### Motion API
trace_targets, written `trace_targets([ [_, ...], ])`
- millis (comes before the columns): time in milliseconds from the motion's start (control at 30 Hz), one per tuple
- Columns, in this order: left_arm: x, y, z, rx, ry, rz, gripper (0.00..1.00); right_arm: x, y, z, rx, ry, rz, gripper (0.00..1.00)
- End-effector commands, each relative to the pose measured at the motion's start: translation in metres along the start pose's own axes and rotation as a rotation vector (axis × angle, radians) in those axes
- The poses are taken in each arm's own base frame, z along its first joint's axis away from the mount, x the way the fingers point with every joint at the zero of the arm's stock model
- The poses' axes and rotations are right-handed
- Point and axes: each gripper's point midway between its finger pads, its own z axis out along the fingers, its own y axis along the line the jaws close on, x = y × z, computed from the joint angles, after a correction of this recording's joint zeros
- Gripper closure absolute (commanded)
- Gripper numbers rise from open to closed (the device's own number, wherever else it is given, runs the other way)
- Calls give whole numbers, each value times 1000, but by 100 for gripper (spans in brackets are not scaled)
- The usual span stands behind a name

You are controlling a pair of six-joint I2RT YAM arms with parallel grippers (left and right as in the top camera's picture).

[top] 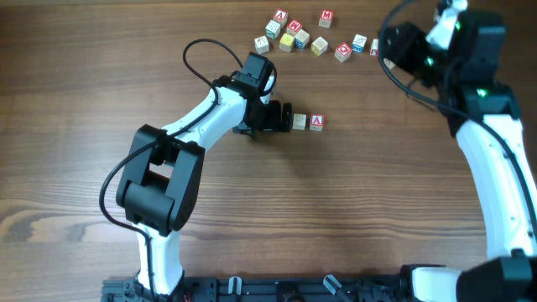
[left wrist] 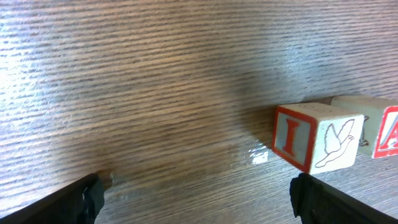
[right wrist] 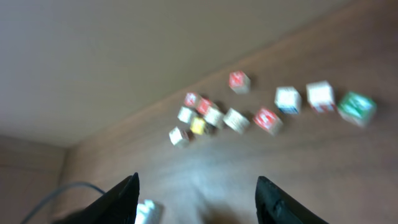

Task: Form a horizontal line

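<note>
Two wooden letter blocks sit side by side mid-table: an "I" block [top: 299, 122] with a bird face [left wrist: 314, 135] and an "A" block [top: 316, 122] [left wrist: 379, 127] just to its right. My left gripper [top: 281, 117] [left wrist: 196, 199] is open and empty, just left of the "I" block, with bare wood between its fingers. Several loose blocks [top: 294, 38] [right wrist: 211, 115] lie scattered at the far edge. My right gripper [top: 394, 46] [right wrist: 196, 196] is open and empty, raised above the far right of the table, its view blurred.
A black cable [top: 201, 59] loops from the left arm over the table. More blocks [top: 351, 49] [right wrist: 298, 99] lie near the right arm at the far right. The robot base bar [top: 277, 289] runs along the front edge.
</note>
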Motion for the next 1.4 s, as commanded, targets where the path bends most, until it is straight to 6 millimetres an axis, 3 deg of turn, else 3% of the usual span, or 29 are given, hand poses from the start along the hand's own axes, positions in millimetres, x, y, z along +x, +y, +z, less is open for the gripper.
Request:
trace_targets([
  [0, 26, 24, 24, -68, 90, -30, 0, -5, 11, 38, 7, 2, -35, 47],
  [100, 26, 24, 24, -68, 90, -30, 0, 8, 7, 88, 25, 68, -48, 52],
  [300, 26, 24, 24, -68, 90, -30, 0, 25, -6, 171, 19, 92, -170, 36],
  [367, 26, 24, 24, -68, 90, -30, 0, 35, -1, 187, -52, 100, -253, 35],
  [467, 26, 24, 24, -68, 90, -30, 0, 44, -9, 213, -74, 75, -303, 27],
  [567, 26, 24, 24, -68, 90, -30, 0, 52, -20, 234, -75, 54, -315, 27],
  [867, 26, 24, 24, -68, 90, -30, 0, 90, -57, 274, -40, 95, -410, 25],
  [1000, 26, 24, 24, -68, 90, -30, 0, 107, -68, 276, -25, 155, -519, 25],
  [1100, 26, 24, 24, -68, 90, -30, 0, 118, -77, 276, 39, 194, -694, 25],
  [1233, 26, 24, 24, -68, 90, -30, 0, 134, -78, 275, 51, 248, -774, 25],
  [1367, 26, 24, 24, -68, 90, -30, 0, 129, -81, 275, 67, 236, -801, 27],
])
